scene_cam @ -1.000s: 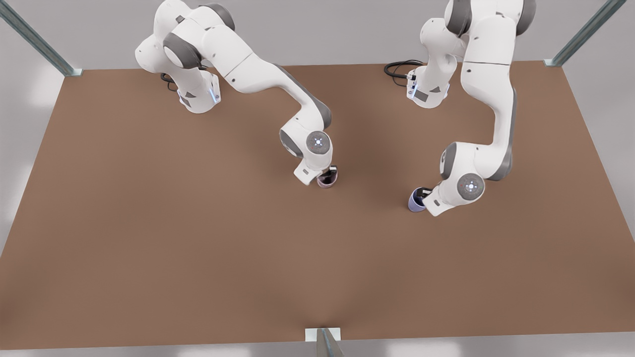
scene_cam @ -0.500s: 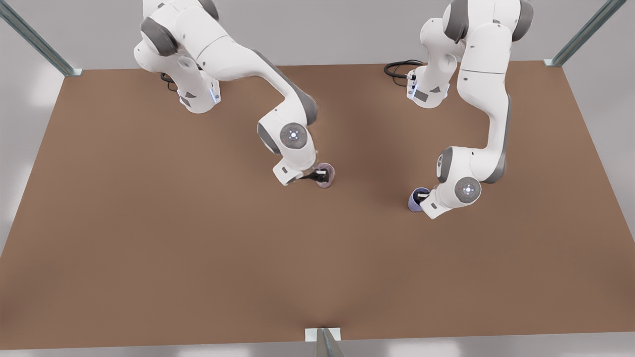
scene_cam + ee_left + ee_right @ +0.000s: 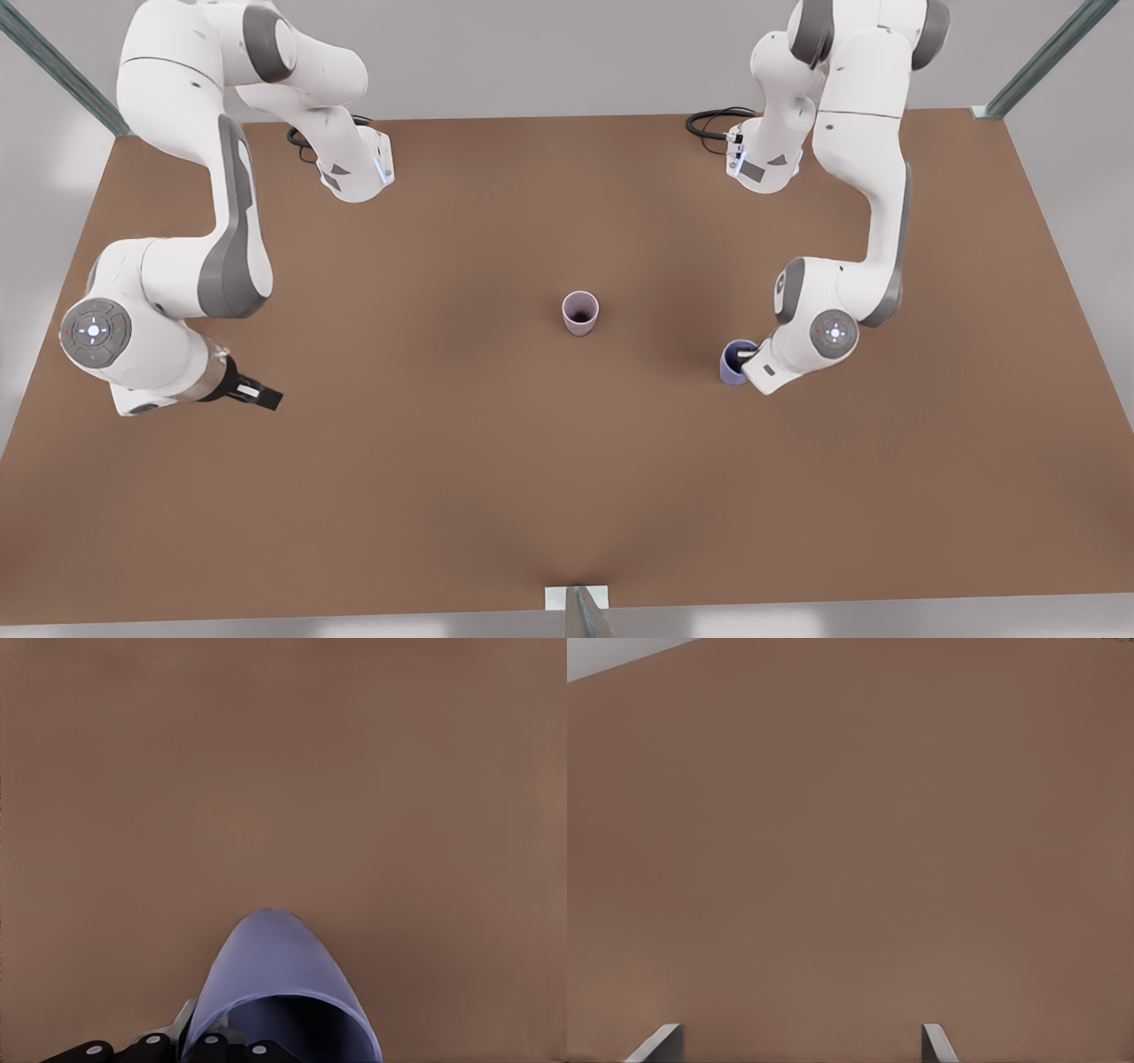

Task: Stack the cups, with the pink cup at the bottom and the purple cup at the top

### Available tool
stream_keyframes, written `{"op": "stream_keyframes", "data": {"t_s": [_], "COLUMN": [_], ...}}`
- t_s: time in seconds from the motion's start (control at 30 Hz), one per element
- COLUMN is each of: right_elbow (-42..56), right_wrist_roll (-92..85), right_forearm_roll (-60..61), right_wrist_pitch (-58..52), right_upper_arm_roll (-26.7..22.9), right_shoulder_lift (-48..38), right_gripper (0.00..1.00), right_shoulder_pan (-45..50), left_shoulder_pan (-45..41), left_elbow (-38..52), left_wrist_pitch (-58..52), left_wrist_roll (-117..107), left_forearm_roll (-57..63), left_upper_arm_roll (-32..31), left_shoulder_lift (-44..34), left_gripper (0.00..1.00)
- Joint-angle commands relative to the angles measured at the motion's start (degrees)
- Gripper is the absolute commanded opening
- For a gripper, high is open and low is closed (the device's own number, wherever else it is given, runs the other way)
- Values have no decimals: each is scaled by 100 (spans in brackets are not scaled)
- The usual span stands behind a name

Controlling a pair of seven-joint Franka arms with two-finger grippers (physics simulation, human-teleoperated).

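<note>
Front view is showing the right gripper [image 3: 264, 398], fingers spread and empty, swinging far away to the view's left, leaving the pink cup [image 3: 580, 312] standing alone mid-table. The left gripper [image 3: 749, 354] is apparently clamping the purple cup [image 3: 734, 363], readying the stack.

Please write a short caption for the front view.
Left gripper grips the purple cup; the pink cup stands alone mid-table.

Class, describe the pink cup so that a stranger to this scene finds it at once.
Start at the middle of the brown table. The pink cup stands there upright and alone, untouched by any gripper. Unlike the purple cup toward the front view's right, it is pale pink.
</note>
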Motion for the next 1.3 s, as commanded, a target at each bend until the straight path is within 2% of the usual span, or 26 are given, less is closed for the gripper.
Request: {"op": "stream_keyframes", "data": {"t_s": [0.0,0.1,0.2,0.23,0.33,0.73,0.97,1.03,1.27], "right_elbow": [89,89,106,98,106,159,168,458,493], "right_wrist_roll": [-2575,-2584,-2584,-2601,-2636,-2610,-2680,-2680,-2601], "right_forearm_roll": [-65,-30,5,5,-4,14,-21,-57,-13], "right_wrist_pitch": [-271,-51,230,652,573,635,652,160,239], "right_upper_arm_roll": [-18,-9,44,53,44,44,26,-18,26], "right_shoulder_lift": [111,138,252,331,270,322,401,322,507], "right_gripper": [100,100,100,100,100,100,100,100,100], "right_shoulder_pan": [-12,-12,23,23,32,-12,-12,-65,-74], "left_shoulder_pan": [-154,-672,-1341,-1341,-1455,-1929,-2097,-2097,-2140], "left_elbow": [390,1234,1436,1708,2140,2509,2474,2456,2131], "left_wrist_pitch": [-863,-1530,-1539,-1776,-2198,-1961,-1944,-1944,-1838], "left_wrist_roll": [-624,-1679,-3059,-3384,-4052,-4791,-4800,-4791,-4756], "left_forearm_roll": [-8,-43,-78,-254,-544,-975,-1054,-1027,-966], "left_upper_arm_roll": [-19,-28,-63,-221,-432,-546,-546,-546,-538], "left_shoulder_lift": [34,183,218,253,341,711,755,754,675], "left_gripper": [21,21,21,21,21,21,21,21,21]}}
